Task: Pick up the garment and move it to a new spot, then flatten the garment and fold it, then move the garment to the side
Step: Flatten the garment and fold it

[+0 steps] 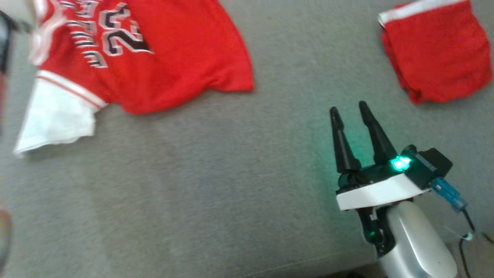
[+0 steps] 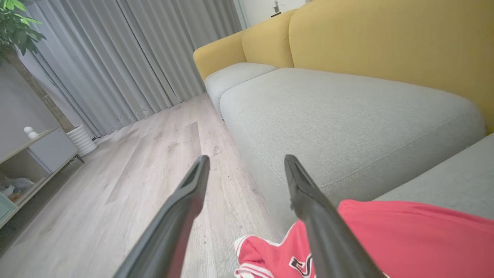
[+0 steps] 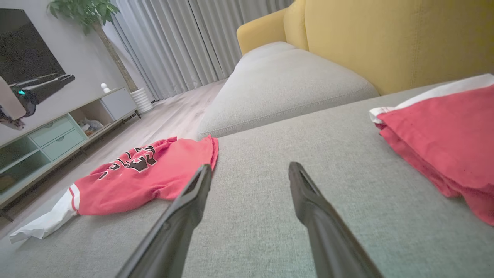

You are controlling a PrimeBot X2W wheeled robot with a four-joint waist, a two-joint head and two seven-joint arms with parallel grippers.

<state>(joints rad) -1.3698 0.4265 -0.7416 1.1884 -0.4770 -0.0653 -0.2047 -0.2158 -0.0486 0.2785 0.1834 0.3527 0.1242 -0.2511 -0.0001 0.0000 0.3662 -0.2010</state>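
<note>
A red jersey [image 1: 173, 58] with a black-and-white number and a white sleeve lies spread and rumpled at the far left of the grey sofa seat [image 1: 231, 185]. It hangs partly over the seat's left end [image 3: 146, 177]. My left gripper [image 2: 247, 159] is open and empty above that end, with the jersey [image 2: 405, 235] just below its fingers. The right wrist view shows this left gripper [image 3: 65, 77] hovering in the air, apart from the cloth. My right gripper [image 1: 350, 109] is open and empty over bare cushion, between the jersey and a folded red garment [image 1: 436, 50].
The folded red garment [image 3: 444, 131], with a white band, sits at the seat's far right by the yellow backrest [image 3: 386, 38]. Wood floor [image 2: 135, 173], a low cabinet [image 3: 58, 131] and curtains [image 2: 115, 58] lie beyond the sofa's left end. The seat's front edge runs along the head view's bottom.
</note>
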